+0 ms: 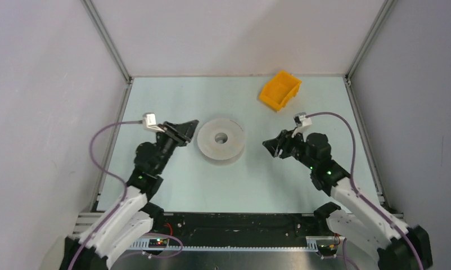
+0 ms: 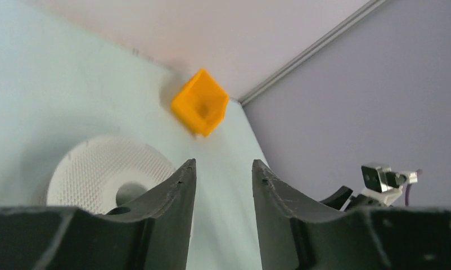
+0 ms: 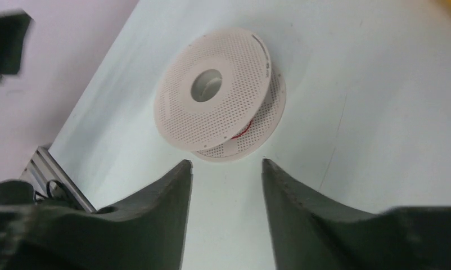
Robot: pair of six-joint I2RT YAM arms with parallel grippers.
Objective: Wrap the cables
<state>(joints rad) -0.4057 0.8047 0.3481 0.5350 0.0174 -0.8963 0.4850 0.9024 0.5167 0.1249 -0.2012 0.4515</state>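
Cables (image 3: pixel 243 130) are showing only as a short red sliver in the slot between the two flanges of the white perforated spool (image 3: pixel 212 90), on the side facing the right arm. No loose loops are showing on the table (image 1: pixel 172 185); the free end can't be made out.

The spool is lying flat mid-table, hub axis pointing straight up, so the winding slot is running horizontally around its rim. It is sitting between the two arms.

Left gripper (image 1: pixel 190 128) is hovering with tips just beside the spool's left rim, jaws apart, nothing between them. Right gripper (image 1: pixel 271 147) is hovering near the spool's right side with a clear gap to it, jaws likewise apart and empty.

From the right wrist view the spool is lying dead ahead and slightly left of the finger gap, with the red sliver on the near edge. Judgement: left arm is nearer for steadying the spool, while the right is facing the exposed wire, so any pick would be going in sideways at slot height.

Yellow bin (image 1: pixel 279 90) is sitting well apart, far right.
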